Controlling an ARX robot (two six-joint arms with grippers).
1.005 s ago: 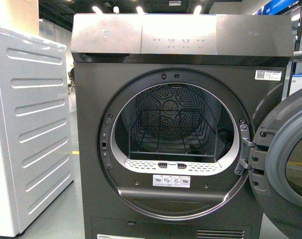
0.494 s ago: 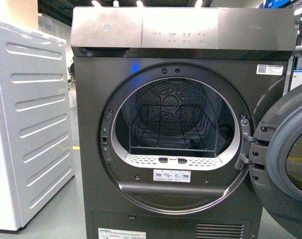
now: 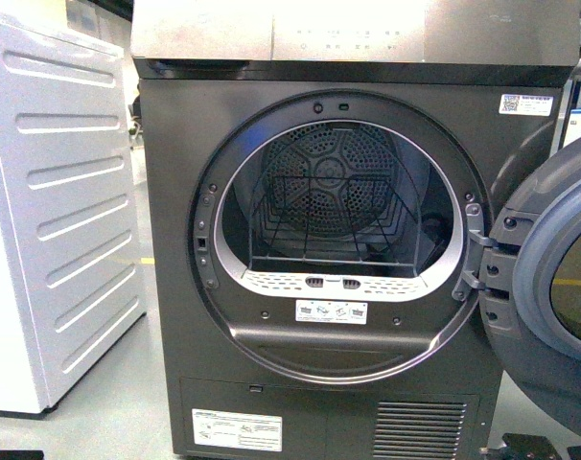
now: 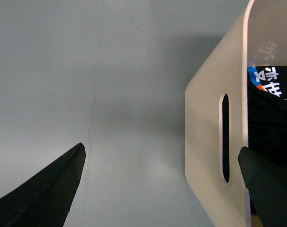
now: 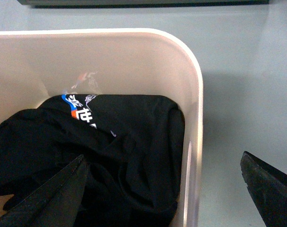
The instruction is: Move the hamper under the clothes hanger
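Observation:
The hamper [image 4: 207, 142], a beige tub with rounded corners, shows in both wrist views. Its wall has a handle slot [image 4: 224, 137]. My left gripper [image 4: 161, 149] is open and straddles that wall, one finger over the grey floor, the other over the tub's inside. My right gripper [image 5: 162, 157] is open and straddles the opposite wall of the hamper [image 5: 196, 94], one finger above a black garment [image 5: 110, 142] lying inside, the other over the floor. Neither gripper touches the hamper. The clothes hanger is out of view.
In the front view a dark grey dryer [image 3: 348, 105] stands straight ahead, its round door [image 3: 549, 287] swung open to the right. A white appliance [image 3: 51, 211] stands to its left. Grey floor [image 4: 86, 71] lies around the hamper.
The front view has shifted downward. The dryer's top panel has slid partly up out of frame, and its base with the label and vent now shows.

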